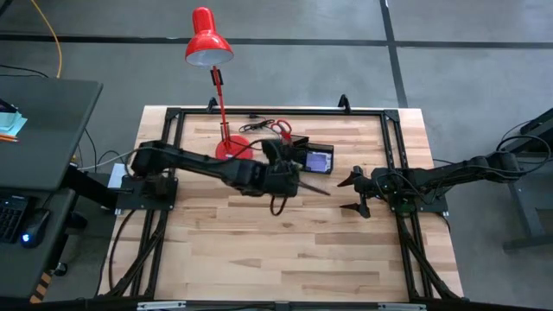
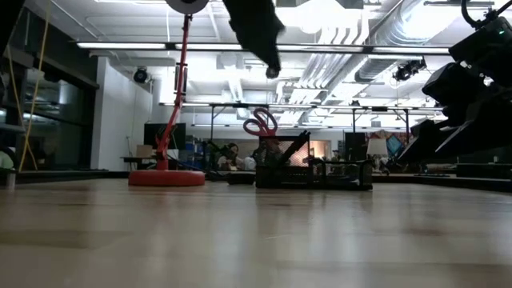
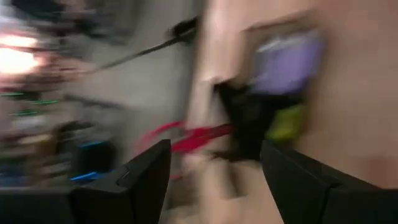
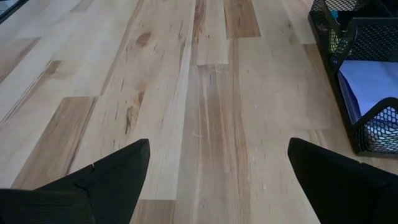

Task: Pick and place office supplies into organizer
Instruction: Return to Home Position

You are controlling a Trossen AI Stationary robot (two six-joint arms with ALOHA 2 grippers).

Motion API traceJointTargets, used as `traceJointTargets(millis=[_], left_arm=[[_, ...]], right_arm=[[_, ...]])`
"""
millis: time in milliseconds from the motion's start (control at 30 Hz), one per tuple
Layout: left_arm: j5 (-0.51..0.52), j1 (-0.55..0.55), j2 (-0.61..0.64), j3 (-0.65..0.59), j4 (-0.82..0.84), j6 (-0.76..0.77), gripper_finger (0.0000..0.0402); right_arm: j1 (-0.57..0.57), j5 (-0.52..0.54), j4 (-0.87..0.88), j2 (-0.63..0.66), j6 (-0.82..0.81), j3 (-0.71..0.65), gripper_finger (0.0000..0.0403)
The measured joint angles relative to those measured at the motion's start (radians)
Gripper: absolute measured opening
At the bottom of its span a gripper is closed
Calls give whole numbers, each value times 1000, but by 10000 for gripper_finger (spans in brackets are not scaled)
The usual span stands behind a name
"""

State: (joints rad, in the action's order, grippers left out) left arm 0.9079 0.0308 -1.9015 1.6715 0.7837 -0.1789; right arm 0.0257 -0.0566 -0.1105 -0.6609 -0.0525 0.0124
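Observation:
The black mesh organizer (image 1: 301, 146) stands on the table at the far middle, to the right of the red lamp base. In it are a purple notepad (image 1: 320, 161), red-handled scissors (image 1: 281, 130) standing up at its left end, and a small yellow piece (image 3: 286, 121). My left gripper (image 1: 289, 177) hangs open and empty above the table just near of the organizer, and the blurred left wrist view (image 3: 214, 162) looks onto it. A thin dark rod (image 1: 318, 188) shows beside the gripper; what it is, I cannot tell. My right gripper (image 1: 354, 192) is open and empty, low over the table right of the organizer (image 4: 360, 37).
A red desk lamp (image 1: 220, 86) stands with its round base (image 2: 166, 178) left of the organizer. A black frame (image 1: 173, 117) runs around the tabletop. Bare wood (image 4: 205, 93) lies in front of my right gripper and across the near half of the table.

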Motion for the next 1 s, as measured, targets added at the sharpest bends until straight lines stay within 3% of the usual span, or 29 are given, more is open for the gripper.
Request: traceJointTargets(millis=[133, 233, 467, 633, 1000], left_arm=[[-257, 52, 28, -1, 11, 156, 233], [-365, 93, 29, -21, -50, 209, 233], [-419, 188, 33, -211, -389, 217, 233], [-583, 228, 37, -397, -712, 215, 234], [-603, 256, 37, -850, -1373, 263, 233]], right_arm=[[0, 0, 5, 0, 0, 0, 378], [0, 0, 7, 0, 0, 0, 378], [0, 0, 10, 0, 0, 0, 378], [0, 0, 10, 0, 0, 0, 378], [0, 0, 17, 0, 0, 0, 378]])
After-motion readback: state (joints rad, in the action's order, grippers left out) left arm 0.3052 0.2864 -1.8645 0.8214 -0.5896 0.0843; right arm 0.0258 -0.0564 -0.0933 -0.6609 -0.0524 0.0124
